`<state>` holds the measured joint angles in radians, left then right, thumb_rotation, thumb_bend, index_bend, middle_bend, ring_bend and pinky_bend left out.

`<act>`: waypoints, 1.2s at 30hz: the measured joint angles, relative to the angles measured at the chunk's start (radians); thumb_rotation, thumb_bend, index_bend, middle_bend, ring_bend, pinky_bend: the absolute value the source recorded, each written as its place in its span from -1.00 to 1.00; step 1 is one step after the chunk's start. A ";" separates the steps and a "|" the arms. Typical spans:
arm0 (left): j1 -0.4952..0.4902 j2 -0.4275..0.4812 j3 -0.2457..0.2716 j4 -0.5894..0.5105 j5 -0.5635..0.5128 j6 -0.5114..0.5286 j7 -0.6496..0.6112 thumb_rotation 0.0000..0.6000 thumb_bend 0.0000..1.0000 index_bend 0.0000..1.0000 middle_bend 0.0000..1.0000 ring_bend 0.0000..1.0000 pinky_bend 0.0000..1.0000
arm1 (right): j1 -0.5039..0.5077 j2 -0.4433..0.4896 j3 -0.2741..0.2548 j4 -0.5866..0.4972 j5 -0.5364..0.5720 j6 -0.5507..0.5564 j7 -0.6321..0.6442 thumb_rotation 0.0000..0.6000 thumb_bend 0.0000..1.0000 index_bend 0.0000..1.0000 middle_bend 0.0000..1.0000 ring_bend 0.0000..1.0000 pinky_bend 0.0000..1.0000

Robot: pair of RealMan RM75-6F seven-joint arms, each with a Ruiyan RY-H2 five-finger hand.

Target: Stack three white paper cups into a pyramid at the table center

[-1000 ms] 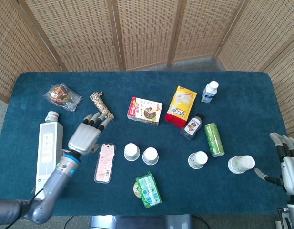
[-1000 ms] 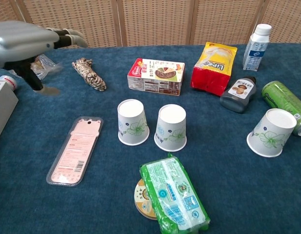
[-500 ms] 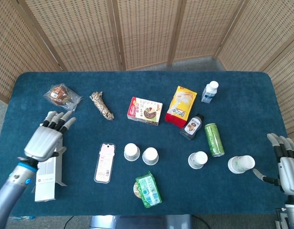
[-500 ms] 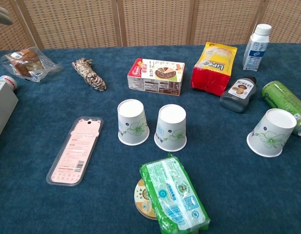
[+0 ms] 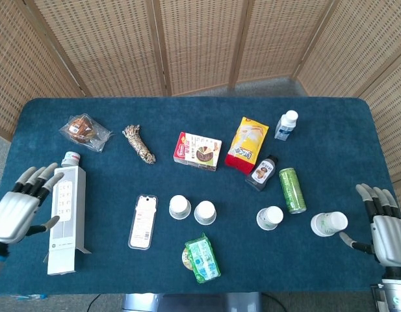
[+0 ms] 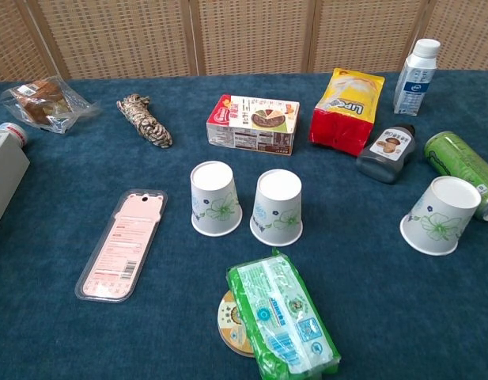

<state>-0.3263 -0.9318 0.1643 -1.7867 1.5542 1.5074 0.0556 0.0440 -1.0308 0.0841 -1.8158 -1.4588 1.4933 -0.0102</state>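
Two white paper cups with green flower prints stand mouth down side by side near the table center, the left cup (image 5: 179, 207) (image 6: 216, 198) and the right cup (image 5: 205, 212) (image 6: 278, 206). A third cup (image 5: 270, 217) (image 6: 441, 214) stands apart to the right. Another cup (image 5: 329, 223) stands near the right edge. In the head view my left hand (image 5: 15, 205) hovers at the far left edge, fingers spread, holding nothing. Just beyond that last cup, my right hand (image 5: 385, 224) sits at the far right edge, also spread and empty. The chest view shows neither hand.
A white carton (image 5: 65, 218) lies beside my left hand. A pink card pack (image 5: 143, 221), a green wipes pack (image 5: 201, 257), a snack box (image 5: 197, 151), a yellow bag (image 5: 247, 144), a dark bottle (image 5: 262, 173) and a green can (image 5: 292, 190) surround the cups.
My left hand has pulled back from beside the pink card pack to the table's far left edge and left the chest view. My right hand shifted slightly. The cups have not moved.
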 measured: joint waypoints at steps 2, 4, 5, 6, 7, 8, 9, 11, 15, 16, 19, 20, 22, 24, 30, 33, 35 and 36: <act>0.039 0.001 0.009 0.015 0.023 0.038 -0.020 1.00 -0.43 -0.79 -1.00 -1.00 -1.00 | 0.001 -0.003 -0.002 0.000 -0.001 -0.002 -0.008 1.00 -0.84 -1.00 -1.00 -1.00 -1.00; 0.070 0.010 0.018 0.015 0.027 0.051 -0.029 1.00 -0.43 -0.80 -1.00 -1.00 -1.00 | 0.001 -0.005 -0.003 -0.001 -0.002 -0.003 -0.015 1.00 -0.83 -1.00 -1.00 -1.00 -1.00; 0.086 0.020 0.023 0.008 0.025 0.054 -0.030 1.00 -0.43 -0.80 -1.00 -1.00 -1.00 | 0.001 -0.007 -0.004 -0.002 -0.003 -0.002 -0.020 1.00 -0.84 -1.00 -1.00 -1.00 -1.00; 0.094 0.028 0.025 -0.001 0.022 0.055 -0.030 1.00 -0.43 -0.80 -1.00 -1.00 -1.00 | 0.001 -0.008 -0.005 -0.003 -0.004 -0.002 -0.024 1.00 -0.84 -1.00 -1.00 -1.00 -1.00; 0.102 0.037 0.026 -0.011 0.017 0.056 -0.029 1.00 -0.43 -0.81 -1.00 -1.00 -1.00 | 0.001 -0.008 -0.006 -0.004 -0.005 -0.002 -0.027 1.00 -0.84 -1.00 -1.00 -1.00 -1.00; 0.114 0.048 0.027 -0.025 0.008 0.058 -0.028 1.00 -0.43 -0.81 -1.00 -1.00 -1.00 | 0.000 -0.009 -0.008 -0.005 -0.006 -0.001 -0.031 1.00 -0.84 -1.00 -1.00 -1.00 -1.00; 0.123 0.056 0.027 -0.036 0.001 0.058 -0.028 1.00 -0.43 -0.81 -1.00 -1.00 -1.00 | 0.000 -0.010 -0.010 -0.005 -0.008 -0.001 -0.036 1.00 -0.84 -1.00 -1.00 -1.00 -1.00; 0.136 0.078 0.027 -0.056 -0.007 0.055 -0.025 1.00 -0.43 -0.82 -1.00 -1.00 -1.00 | 0.000 -0.011 -0.012 -0.007 -0.009 -0.002 -0.045 1.00 -0.84 -1.00 -1.00 -1.00 -1.00; 0.153 0.106 0.022 -0.071 0.010 0.064 -0.050 1.00 -0.43 -0.87 -1.00 -1.00 -1.00 | -0.001 -0.012 -0.017 -0.012 -0.013 -0.003 -0.061 1.00 -0.84 -1.00 -1.00 -1.00 -1.00; 0.157 0.111 0.020 -0.072 0.018 0.072 -0.060 1.00 -0.43 -0.91 -1.00 -1.00 -1.00 | -0.001 -0.013 -0.018 -0.012 -0.013 -0.003 -0.064 1.00 -0.84 -1.00 -1.00 -1.00 -1.00; 0.177 0.126 0.011 -0.075 0.044 0.108 -0.093 1.00 -0.43 -0.99 -1.00 -1.00 -1.00 | -0.001 -0.018 -0.021 -0.014 -0.011 -0.009 -0.076 1.00 -0.84 -1.00 -1.00 -1.00 -1.00; 0.186 0.135 0.007 -0.081 0.055 0.121 -0.106 1.00 -0.43 -0.99 -1.00 -1.00 -1.00 | 0.001 -0.020 -0.022 -0.015 -0.009 -0.013 -0.082 1.00 -0.84 -1.00 -1.00 -1.00 -1.00; 0.197 0.149 0.000 -0.094 0.073 0.137 -0.120 1.00 -0.43 -1.00 -1.00 -1.00 -1.00 | 0.004 -0.023 -0.024 -0.017 -0.008 -0.020 -0.093 1.00 -0.84 -1.00 -1.00 -1.00 -1.00; 0.210 0.160 -0.007 -0.108 0.090 0.151 -0.128 1.00 -0.43 -1.00 -1.00 -1.00 -1.00 | 0.008 -0.024 -0.026 -0.022 -0.007 -0.029 -0.112 1.00 -0.84 -1.00 -1.00 -1.00 -1.00; 0.226 0.171 -0.019 -0.118 0.103 0.146 -0.154 1.00 -0.43 -1.00 -1.00 -1.00 -1.00 | 0.032 -0.016 -0.027 -0.069 -0.014 -0.060 -0.192 1.00 -0.84 -1.00 -1.00 -1.00 -1.00; 0.229 0.179 -0.025 -0.119 0.102 0.135 -0.172 1.00 -0.43 -1.00 -1.00 -1.00 -1.00 | 0.053 -0.007 -0.029 -0.098 -0.018 -0.092 -0.227 1.00 -0.84 -1.00 -1.00 -1.00 -1.00; 0.231 0.185 -0.029 -0.120 0.102 0.129 -0.187 1.00 -0.43 -1.00 -1.00 -1.00 -1.00 | 0.069 0.001 -0.032 -0.113 -0.020 -0.125 -0.237 1.00 -0.85 -1.00 -1.00 -1.00 -1.00; 0.232 0.187 -0.031 -0.119 0.103 0.128 -0.193 1.00 -0.43 -1.00 -1.00 -1.00 -1.00 | 0.078 0.004 -0.033 -0.119 -0.020 -0.143 -0.240 1.00 -0.86 -1.00 -1.00 -1.00 -1.00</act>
<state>-0.0939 -0.7448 0.1335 -1.9060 1.6575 1.6354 -0.1376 0.1217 -1.0264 0.0513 -1.9350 -1.4790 1.3508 -0.2506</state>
